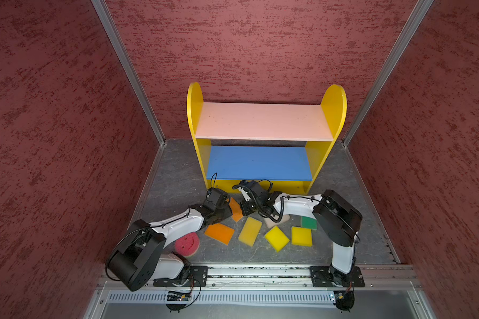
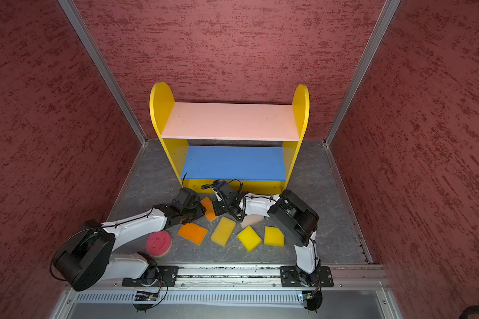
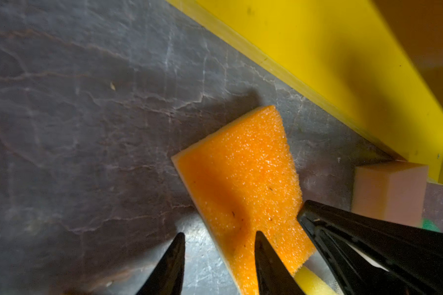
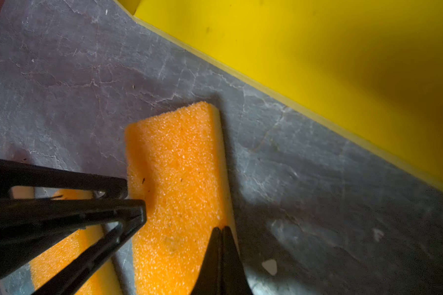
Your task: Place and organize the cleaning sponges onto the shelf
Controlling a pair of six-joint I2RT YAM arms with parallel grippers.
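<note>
The orange sponge (image 1: 236, 212) is found flat on the floor (image 1: 177, 176) just before the shelf (image 1: 195, 110), its long axis pointed at the yellow base, a gripper on either side. The left gripper (image 3: 220, 236) is held apart astride one long edge, and the right gripper (image 4: 221, 229) is pressed together at the opposite edge with nothing clamped. The left is judged better set. Eight sponges are counted: this one, a second orange (image 1: 219, 233), three yellow sponges (image 1: 250, 231), one green sponge (image 1: 309, 223), one peach sponge (image 1: 284, 218) and one round red sponge (image 1: 187, 243). No ninth is made out. One shelf, boards bare.
</note>
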